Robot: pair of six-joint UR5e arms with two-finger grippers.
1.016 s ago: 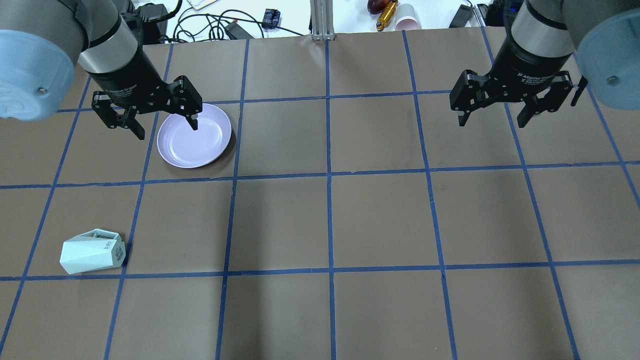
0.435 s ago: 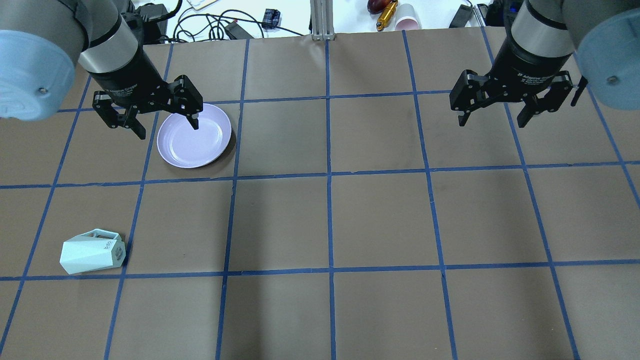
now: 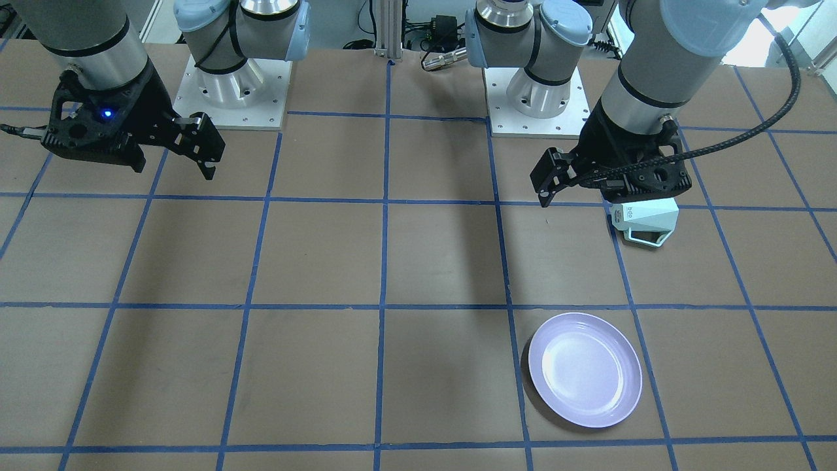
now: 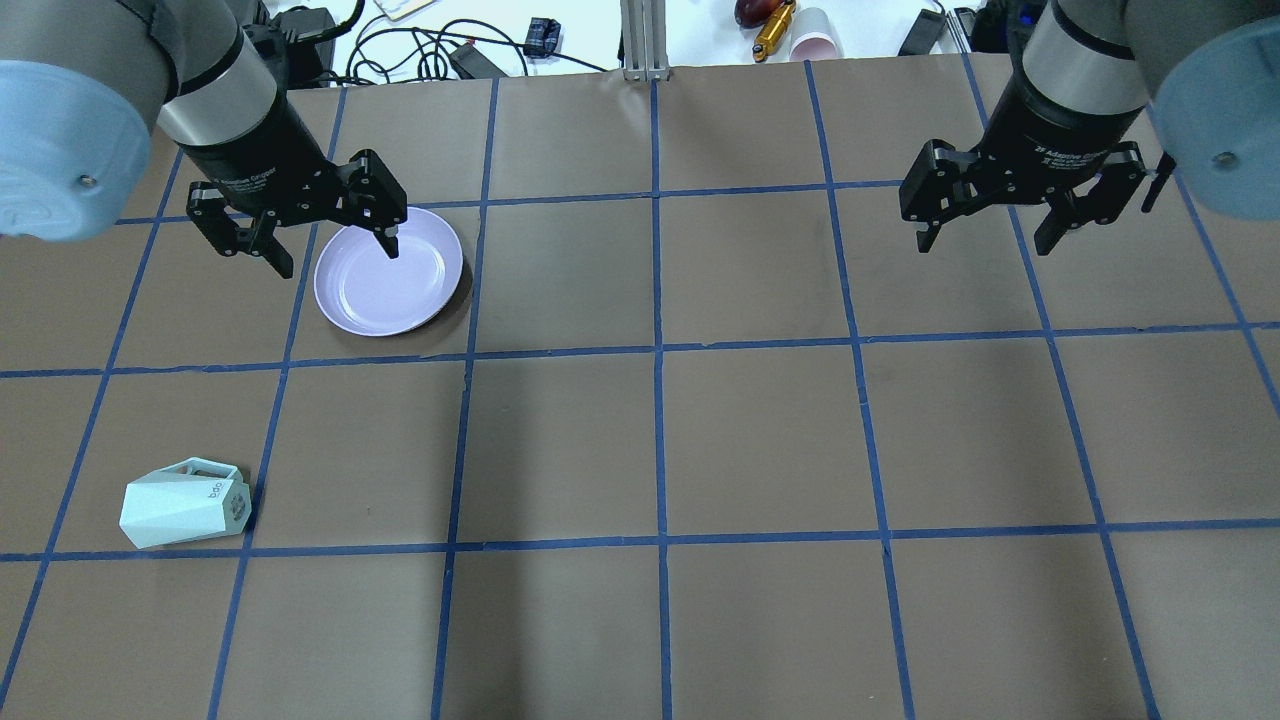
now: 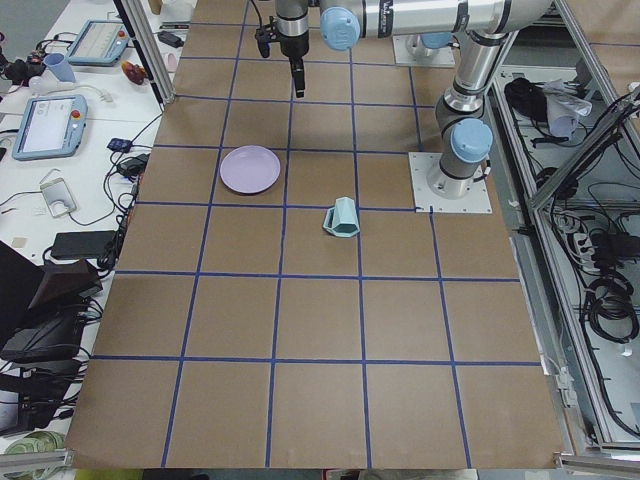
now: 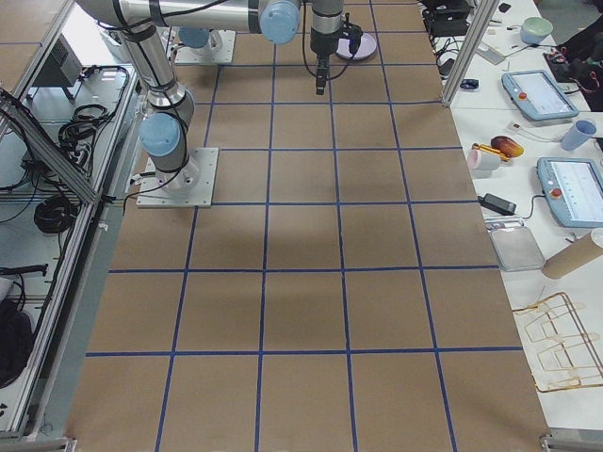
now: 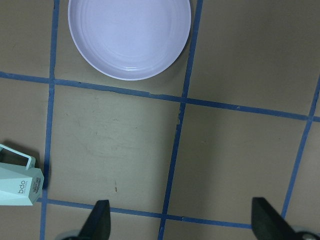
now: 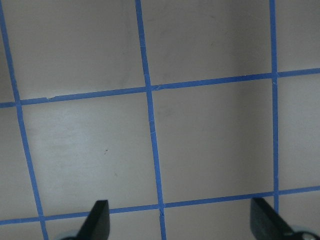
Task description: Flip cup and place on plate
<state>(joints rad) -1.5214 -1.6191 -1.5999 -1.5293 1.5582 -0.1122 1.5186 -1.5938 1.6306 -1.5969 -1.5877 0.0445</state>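
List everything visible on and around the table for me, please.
cup: one, pale mint, lying on its side on the table's left side, near the robot.
plate: one, lavender, empty, beyond the cup and apart from it.
table: one, brown with a blue tape grid.
cables: several, black, on the bench beyond the table.
left gripper: one, black, open, above the left side.
right gripper: one, black, open, above the right side.

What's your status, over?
Left gripper open, empty, raised. Right gripper open, empty. Cup on its side, untouched. Nothing between cup and plate.
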